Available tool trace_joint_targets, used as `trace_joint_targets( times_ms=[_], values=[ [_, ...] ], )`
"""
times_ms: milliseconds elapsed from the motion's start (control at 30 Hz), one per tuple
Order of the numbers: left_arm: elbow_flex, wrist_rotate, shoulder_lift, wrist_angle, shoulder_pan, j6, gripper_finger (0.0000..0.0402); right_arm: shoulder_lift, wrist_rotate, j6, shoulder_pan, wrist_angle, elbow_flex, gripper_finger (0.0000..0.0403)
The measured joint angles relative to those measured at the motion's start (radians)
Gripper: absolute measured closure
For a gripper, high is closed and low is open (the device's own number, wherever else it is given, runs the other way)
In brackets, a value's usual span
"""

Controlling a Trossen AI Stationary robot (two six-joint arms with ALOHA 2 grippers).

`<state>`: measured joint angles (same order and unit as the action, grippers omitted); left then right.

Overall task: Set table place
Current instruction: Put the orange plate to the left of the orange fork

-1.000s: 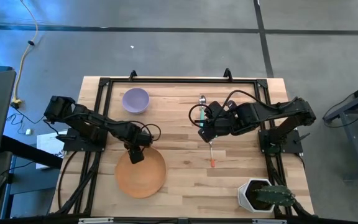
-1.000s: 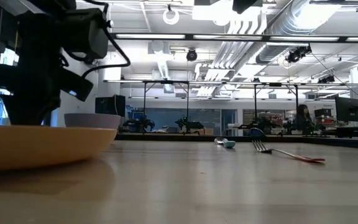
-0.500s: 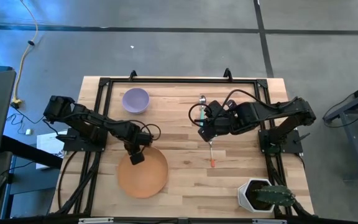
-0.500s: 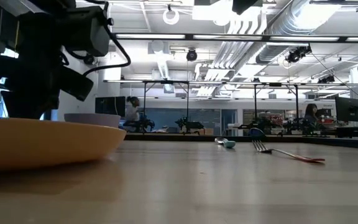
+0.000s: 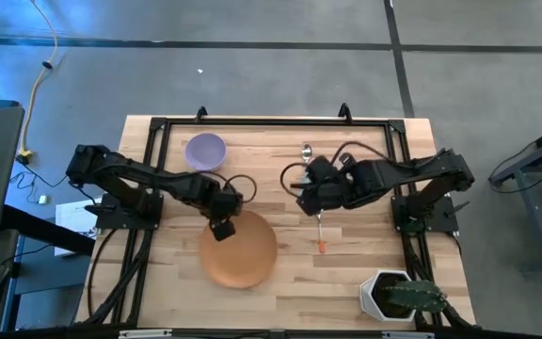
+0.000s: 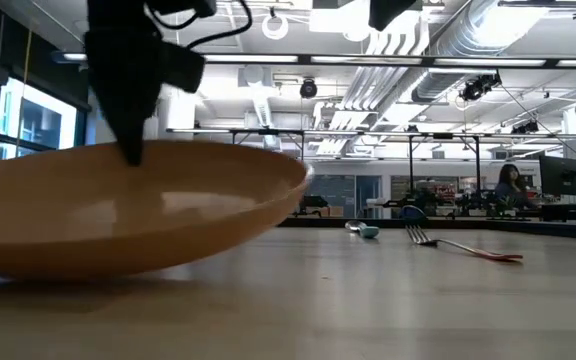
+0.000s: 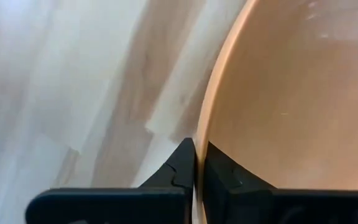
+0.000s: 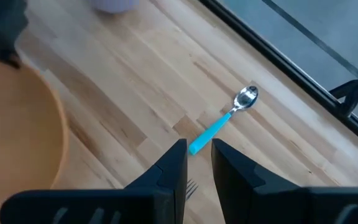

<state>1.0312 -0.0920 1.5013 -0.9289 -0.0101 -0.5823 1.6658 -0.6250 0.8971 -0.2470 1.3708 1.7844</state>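
The round orange plate (image 5: 243, 252) sits near the table's middle, toward the near edge; it fills the left of the low view (image 6: 118, 215). My left gripper (image 5: 222, 226) is shut on its rim. My right gripper (image 5: 306, 200) hovers open above the table, over the place where the teal-handled spoon (image 5: 305, 162) and the orange-handled fork (image 5: 320, 231) meet; both lie flat on the wood. In the right wrist view the spoon (image 8: 224, 122) lies just beyond the fingertips and the fork's tines (image 8: 190, 186) show between the fingers. The lavender bowl (image 5: 205, 152) stands at the far left. My left gripper pinches the plate's rim (image 7: 204, 127) on its far-left side, one finger inside the plate and one outside. The fingers come from above, pointing down (image 6: 133, 150). The plate sits a little tilted; whether its underside is clear of the table I cannot tell.
A white angular pot with a green plant (image 5: 393, 295) stands at the near right corner. The black rail frame (image 5: 271, 122) edges the table. Bare wood (image 5: 280, 282) lies between the plate and the pot.
My left gripper has gone toward the table's right edge, now shut on the plate's rim, and the plate has moved with it from the near left toward the middle. My right gripper has stayed about where it was.
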Motion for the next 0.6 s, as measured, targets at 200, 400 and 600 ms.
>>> trace_joint_targets(
  times_ms=[200,400,600],
  values=[
    [0.08,-0.063,0.0,-0.046,0.06,0.061,0.0401,0.083,0.004,0.003,-0.042,-0.001,0.0,0.0338],
    [0.104,-0.063,0.0,-0.05,0.091,0.109,0.0401,0.152,0.009,0.067,-0.064,-0.041,0.0,0.0338],
    [0.104,-0.059,0.0,-0.049,0.09,0.134,0.0401,0.194,0.043,0.022,-0.046,-0.154,0.0,0.0338]
  ],
)
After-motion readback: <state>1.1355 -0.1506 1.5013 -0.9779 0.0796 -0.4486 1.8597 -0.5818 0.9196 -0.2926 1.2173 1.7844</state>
